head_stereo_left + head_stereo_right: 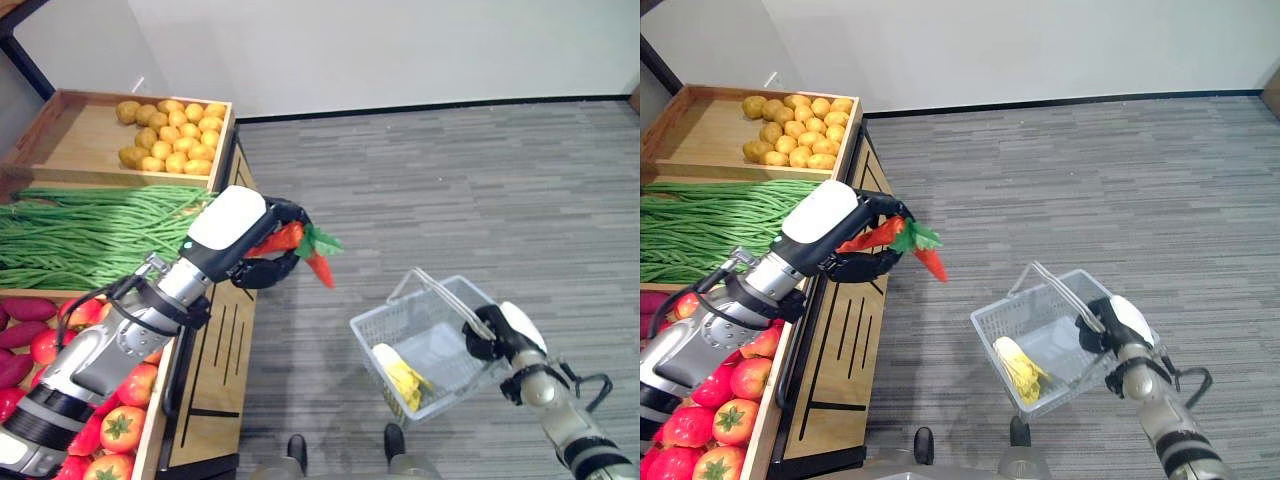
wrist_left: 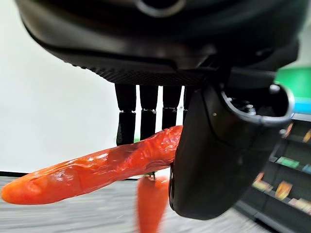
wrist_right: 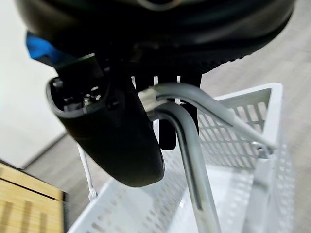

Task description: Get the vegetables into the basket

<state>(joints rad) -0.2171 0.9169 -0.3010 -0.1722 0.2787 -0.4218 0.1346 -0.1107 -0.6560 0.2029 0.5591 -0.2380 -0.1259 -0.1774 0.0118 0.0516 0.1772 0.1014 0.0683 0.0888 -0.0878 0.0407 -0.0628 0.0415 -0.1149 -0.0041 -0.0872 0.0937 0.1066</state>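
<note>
Grey carpet floor beside a wooden produce stand (image 1: 210, 350). Left hand (image 1: 262, 243) closed around carrots (image 1: 300, 243), held up left of the basket (image 1: 425, 345). Right hand (image 1: 497, 335) clamps its handle (image 3: 187, 131). Carrots look light, stiff, smooth; mid-body grip judged safest.

Left hand (image 2: 204, 160) curled round an orange carrot (image 2: 92, 170)

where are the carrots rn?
In the left hand: the carrots are pinched in its curled fingers, in the air past the wooden produce stand's edge, up and left of the basket that the right hand holds.
</note>
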